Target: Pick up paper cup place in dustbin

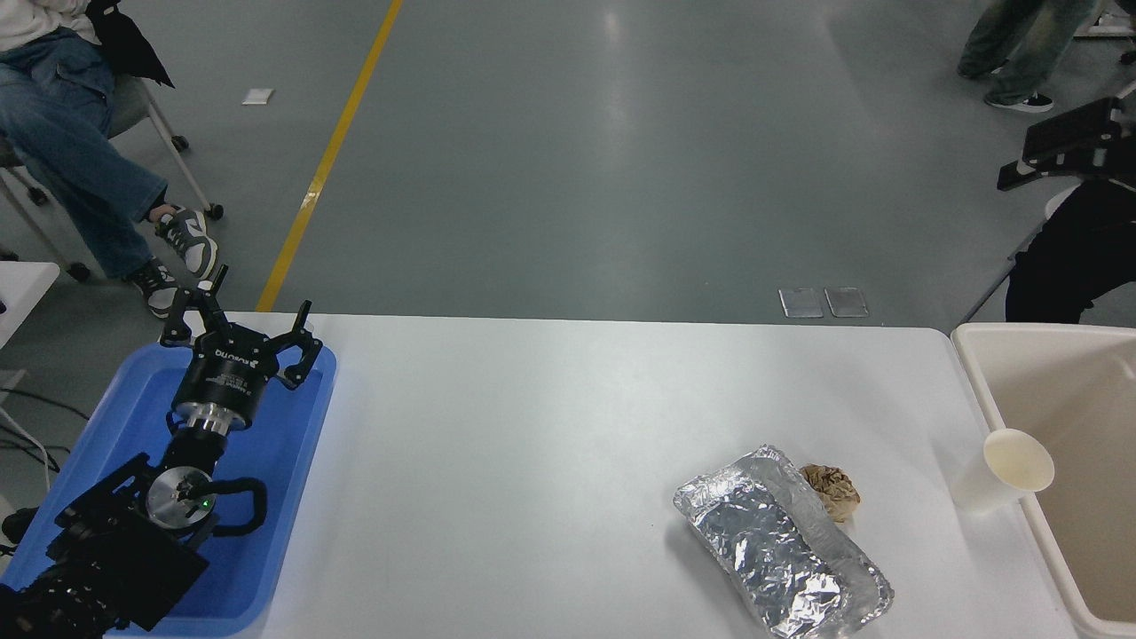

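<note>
The small white tapered paper cup [1001,480] stands upright on the white counter [568,444], touching the rim of the large beige plastic dustbin [1021,510]. The left gripper [240,340], its fingers wide, is parked over the blue tray [293,497]. The right gripper [1061,142] is high at the edge; I cannot tell its fingers. It should descend from the counter side, closing gently so the thin wall does not crush.

The left arm [115,550] is matte black and blocky, with a silver metal collar, a round silver disc carrying a small green light, looped black cable, and white lettering on the cylindrical black claw [238,335] with thin fingers.
</note>
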Controlling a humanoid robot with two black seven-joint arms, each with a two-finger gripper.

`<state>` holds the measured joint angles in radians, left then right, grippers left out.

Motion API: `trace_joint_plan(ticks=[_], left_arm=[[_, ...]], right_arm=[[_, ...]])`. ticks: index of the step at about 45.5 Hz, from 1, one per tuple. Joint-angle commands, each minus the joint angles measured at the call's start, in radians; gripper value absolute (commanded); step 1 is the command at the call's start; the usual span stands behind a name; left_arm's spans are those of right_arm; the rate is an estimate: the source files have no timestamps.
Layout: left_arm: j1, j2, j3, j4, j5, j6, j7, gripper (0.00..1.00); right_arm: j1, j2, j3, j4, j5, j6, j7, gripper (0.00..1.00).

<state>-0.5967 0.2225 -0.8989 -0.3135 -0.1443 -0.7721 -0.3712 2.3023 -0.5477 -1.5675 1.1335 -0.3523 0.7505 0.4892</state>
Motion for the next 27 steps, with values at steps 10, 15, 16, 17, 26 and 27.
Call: trace_joint_plan(ticks=[10, 15, 16, 17, 26, 27], left_arm=[[0.0, 0.0, 0.0, 0.001, 0.0, -0.001, 0.0, 1.0], [0.0, 0.001, 0.0, 0.001, 0.0, -0.001, 0.0, 1.0], [0.0, 0.0, 0.0, -0.001, 0.0, -0.001, 0.0, 1.0], [0.0, 0.001, 0.0, 0.001, 0.0, 0.0, 0.0, 1.0], [0.0, 0.001, 0.0, 0.001, 0.0, -0.001, 0.0, 1.0], [0.0, 0.0, 0.0, 0.001, 0.0, -0.001, 0.0, 1.0]], right_arm=[[0.114, 0.04, 0.06, 0.195, -0.134, 0.035, -0.07, 1.0], [0.114, 0.04, 0.069, 0.232, -0.134, 0.035, -0.07, 1.0], [0.112, 0.04, 0.073, 0.235, -0.134, 0.035, -0.07, 1.0], [0.112, 0.04, 0.078, 0.239, -0.134, 0.035, -0.07, 1.0], [0.101, 0.038, 0.087, 0.247, -0.134, 0.035, -0.07, 1.0], [0.098, 0.038, 0.086, 0.247, -0.136, 0.035, -0.07, 1.0]])
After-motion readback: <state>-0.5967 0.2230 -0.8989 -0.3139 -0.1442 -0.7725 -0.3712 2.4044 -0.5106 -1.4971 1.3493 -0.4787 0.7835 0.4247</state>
